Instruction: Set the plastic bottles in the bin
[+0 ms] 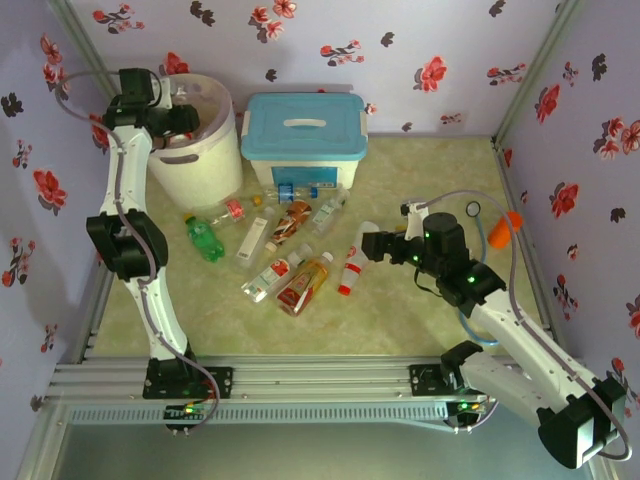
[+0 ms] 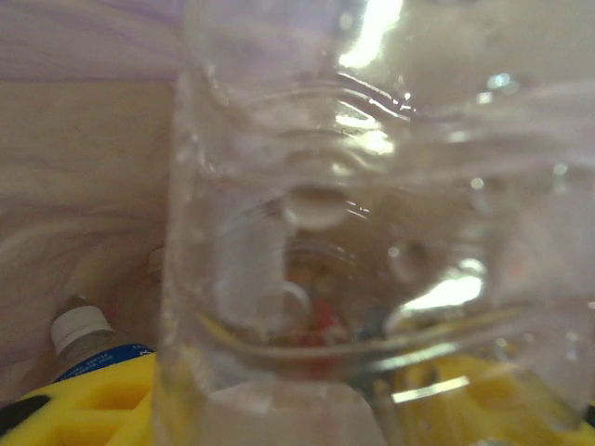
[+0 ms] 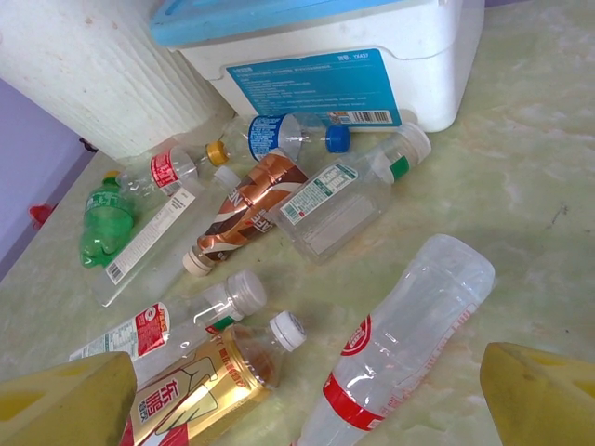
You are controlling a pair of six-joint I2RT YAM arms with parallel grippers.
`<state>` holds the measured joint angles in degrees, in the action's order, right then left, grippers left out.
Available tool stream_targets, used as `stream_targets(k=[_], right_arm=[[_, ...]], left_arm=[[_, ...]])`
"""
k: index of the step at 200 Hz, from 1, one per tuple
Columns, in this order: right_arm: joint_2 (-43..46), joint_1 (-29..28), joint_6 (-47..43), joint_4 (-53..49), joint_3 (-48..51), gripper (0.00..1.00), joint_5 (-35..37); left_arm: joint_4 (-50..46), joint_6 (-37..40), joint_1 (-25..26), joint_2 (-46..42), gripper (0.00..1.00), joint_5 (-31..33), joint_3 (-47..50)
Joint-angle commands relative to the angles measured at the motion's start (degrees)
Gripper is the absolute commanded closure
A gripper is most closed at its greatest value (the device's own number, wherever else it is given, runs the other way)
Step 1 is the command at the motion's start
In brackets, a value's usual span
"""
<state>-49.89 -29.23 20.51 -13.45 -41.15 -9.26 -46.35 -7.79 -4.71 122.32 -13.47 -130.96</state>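
Left jaws: the left gripper (image 1: 175, 122) is clamping narrow on a clear bottle (image 2: 307, 232), hanging over the mouth of the bin (image 1: 200, 160).
Right jaws: the right gripper (image 3: 307, 409) is standing wide, gripping nothing, hovering well right of the bin above a red-label bottle (image 3: 400, 344).
Loose bottles: nine bottles (image 1: 303, 283) are lying on the table (image 1: 420, 320), just right of the bin.
Handling: they are likely behaving light, thin-walled, slick and crushable, and rolling if nudged.
Hold: gripping across the mid-body, at the label, is probably working best, since the cap end is tapering.
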Motion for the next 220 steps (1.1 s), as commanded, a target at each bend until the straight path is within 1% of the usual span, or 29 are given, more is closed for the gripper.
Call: stream_targets(k=[1,11,18,25,37,64,101,120,130,146,182,194,203,220], right_arm=[[0.9,0.4,2.4,3.0,0.8,0.04,0.1],[0.9,0.3,2.9,3.1,0.5,0.04,0.1],[1.0,0.4,3.0,2.9,0.3,0.04,0.1],[0.9,0.4,3.0,2.5,0.1,0.03,0.2],[0.8,0.4,3.0,2.2,-0.1,0.03,0.4],[0.4,0.4,3.2,2.2,-0.3,0.03,0.6],[0.5,0.4,3.3,1.8,-0.4,0.03,0.8],[0.5,0.4,3.3,1.2,-0.7,0.03,1.0],[0.7,0.4,3.4,0.8,-0.9,0.03,1.0],[0.8,0.4,3.6,0.1,-1.1,0.02,1.5],[0.0,0.4,5.9,-4.7,-2.8,0.01,5.9],[-0.8,0.4,7.0,-7.2,-4.2,0.03,7.7],[-1.5,0.4,8.9,-9.7,-5.2,0.04,9.8],[-3.0,0.4,16.0,-15.8,-7.1,0.07,13.8]], left_arm=[[-2.3,2.6,0.4,2.7,0.95,0.2,-1.1],[-3.1,2.6,0.5,3.5,0.92,-0.1,-1.8],[-3.5,2.8,0.4,3.8,0.87,-0.6,-2.1],[-4.0,3.1,0.5,4.1,0.8,-0.8,-2.3],[-4.5,3.6,0.5,4.2,0.65,-0.8,-2.3],[-4.1,3.4,0.6,4.0,0.42,-0.8,-2.2],[-3.8,3.4,0.8,3.2,0.19,-1.6,-2.1],[-3.5,3.1,0.8,2.7,0.1,-2.3,-2.3],[-3.5,3.0,0.8,2.3,0.07,-2.6,-2.5],[-2.9,2.7,0.8,1.3,0.06,-3.1,-2.7],[-2.5,1.9,0.8,-1.3,0.03,-3.7,-4.1],[-2.1,1.5,0.8,-2.8,0.02,-3.7,-4.0],[-1.6,1.3,0.8,-4.1,0.01,-3.7,-3.7],[-0.6,0.6,0.8,-6.8,0.01,-2.4,-2.7]])
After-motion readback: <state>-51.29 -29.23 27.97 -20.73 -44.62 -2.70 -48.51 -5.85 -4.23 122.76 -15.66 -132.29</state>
